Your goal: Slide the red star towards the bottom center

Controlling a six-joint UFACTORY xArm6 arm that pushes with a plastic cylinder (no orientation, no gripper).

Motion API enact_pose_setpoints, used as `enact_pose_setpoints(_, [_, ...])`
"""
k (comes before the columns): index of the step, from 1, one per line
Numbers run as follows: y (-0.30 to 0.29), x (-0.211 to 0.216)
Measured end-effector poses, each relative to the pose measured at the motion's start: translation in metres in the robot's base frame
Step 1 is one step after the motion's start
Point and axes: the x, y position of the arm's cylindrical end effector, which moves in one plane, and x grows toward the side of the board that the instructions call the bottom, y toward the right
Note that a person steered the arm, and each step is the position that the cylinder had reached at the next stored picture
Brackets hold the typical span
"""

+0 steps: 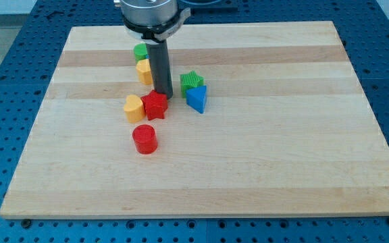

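Note:
The red star lies on the wooden board, left of centre. My tip is just above and right of the star, touching or nearly touching its upper right edge. A yellow heart-shaped block touches the star's left side. A red cylinder stands below the star, apart from it.
A green block and a yellow block sit above the star, partly hidden by the rod. A green star and a blue triangular block sit to the tip's right. The blue perforated table surrounds the board.

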Motion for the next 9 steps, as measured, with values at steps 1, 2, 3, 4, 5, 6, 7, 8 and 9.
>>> enact_pose_setpoints(1, [-0.023, -0.014])
enact_pose_setpoints(2, [-0.036, -0.014])
enact_pose_setpoints(3, [-0.035, -0.004])
enact_pose_setpoints(4, [-0.027, 0.012])
enact_pose_setpoints(5, [-0.014, 0.036])
enact_pose_setpoints(6, [0.006, 0.055])
enact_pose_setpoints(7, [0.022, 0.06])
enact_pose_setpoints(8, [0.028, 0.064])
enact_pose_setpoints(9, [0.03, 0.081])
